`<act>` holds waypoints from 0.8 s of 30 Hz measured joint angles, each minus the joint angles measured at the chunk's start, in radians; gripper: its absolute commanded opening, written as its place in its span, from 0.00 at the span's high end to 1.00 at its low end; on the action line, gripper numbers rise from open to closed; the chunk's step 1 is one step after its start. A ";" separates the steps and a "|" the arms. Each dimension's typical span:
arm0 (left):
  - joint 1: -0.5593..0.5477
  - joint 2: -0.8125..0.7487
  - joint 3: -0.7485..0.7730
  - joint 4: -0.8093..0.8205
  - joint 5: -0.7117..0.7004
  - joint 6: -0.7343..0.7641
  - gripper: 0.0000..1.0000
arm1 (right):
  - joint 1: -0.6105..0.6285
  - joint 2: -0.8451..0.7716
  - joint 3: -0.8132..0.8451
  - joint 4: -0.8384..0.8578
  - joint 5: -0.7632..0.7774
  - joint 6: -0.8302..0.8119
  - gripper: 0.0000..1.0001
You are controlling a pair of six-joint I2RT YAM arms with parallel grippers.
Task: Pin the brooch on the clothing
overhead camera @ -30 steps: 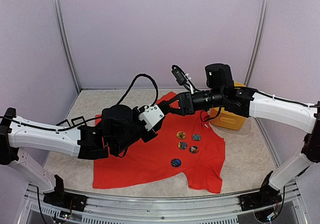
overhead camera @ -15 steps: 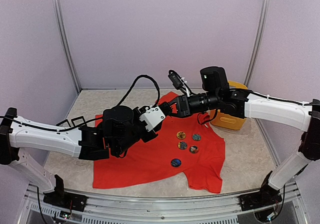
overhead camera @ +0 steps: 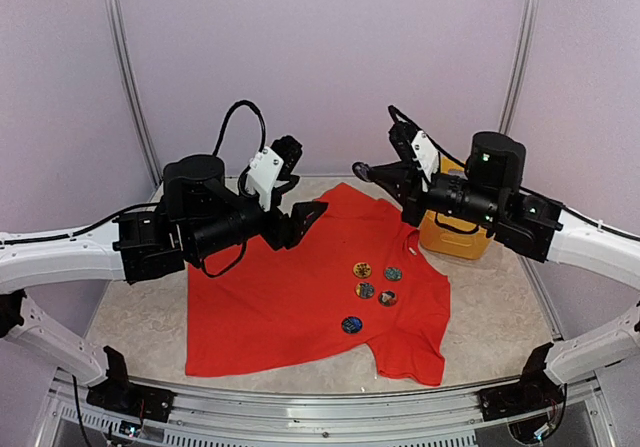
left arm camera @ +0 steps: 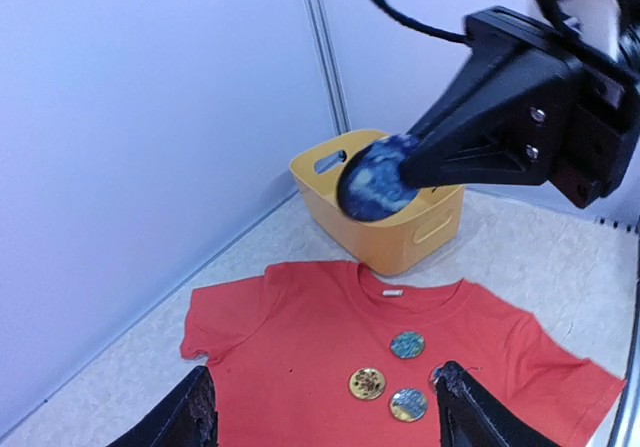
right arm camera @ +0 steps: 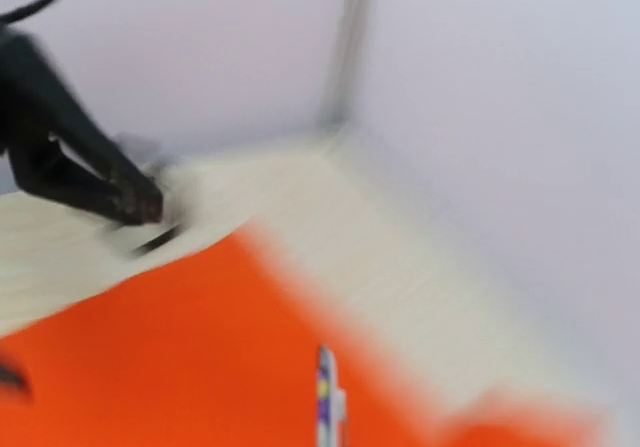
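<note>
Red cloth covers the middle of the tabletop (overhead camera: 130,312). The T-shirt (overhead camera: 290,312) lies flat with its collar toward the right, and in the overhead view we count five round badges (overhead camera: 366,290) on its right half.

The left arm reaches in from the left, its forearm raised above the far left part of the shirt. The left tool (overhead camera: 305,215) points right, clear of the cloth. Its fingers (left arm camera: 190,412) stand wide apart at the bottom of its own camera, with nothing between them.

The right arm comes in from the right, passing above the yellow basket (overhead camera: 455,239) at the far right. The right tool (overhead camera: 375,174) points left, held high over the shirt's collar. The two tools face each other, apart, above the far edge of the shirt.

From overhead we see only a dark blob at the tip of the right tool. The left wrist camera makes it plain that this tool is clamped on a round blue brooch (left arm camera: 376,179). The brooch is held in the air in front of the basket, well above the shirt. That camera shows only four of the badges.

The right wrist camera is badly blurred. We make out red cloth, pale tabletop and a dark forked shape at the left, and cannot tell more.
</note>
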 measured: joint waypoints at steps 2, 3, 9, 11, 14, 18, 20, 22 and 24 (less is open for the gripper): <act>0.027 -0.014 0.047 -0.041 0.053 -0.087 0.35 | 0.017 -0.085 -0.103 0.174 0.060 -0.232 1.00; 0.040 -0.016 0.073 -0.058 0.084 -0.128 0.37 | 0.024 -0.115 -0.151 0.254 0.073 -0.345 1.00; 0.096 -0.017 0.161 -0.099 0.303 -0.329 0.33 | 0.049 -0.131 -0.312 0.526 0.016 -1.076 1.00; 0.099 -0.016 0.181 -0.106 0.373 -0.378 0.30 | 0.059 -0.119 -0.316 0.550 -0.007 -1.258 1.00; 0.101 -0.011 0.215 -0.111 0.465 -0.432 0.30 | 0.071 -0.116 -0.312 0.573 -0.026 -1.461 1.00; 0.113 0.000 0.246 -0.101 0.565 -0.488 0.30 | 0.091 -0.116 -0.306 0.578 -0.038 -1.656 1.00; 0.121 0.005 0.246 -0.099 0.589 -0.502 0.32 | 0.105 -0.116 -0.303 0.571 -0.043 -1.724 1.00; 0.128 0.018 0.247 -0.097 0.610 -0.518 0.35 | 0.119 -0.116 -0.299 0.559 -0.045 -1.776 1.00; 0.133 0.040 0.259 -0.102 0.625 -0.527 0.40 | 0.127 -0.116 -0.295 0.552 -0.046 -1.806 1.00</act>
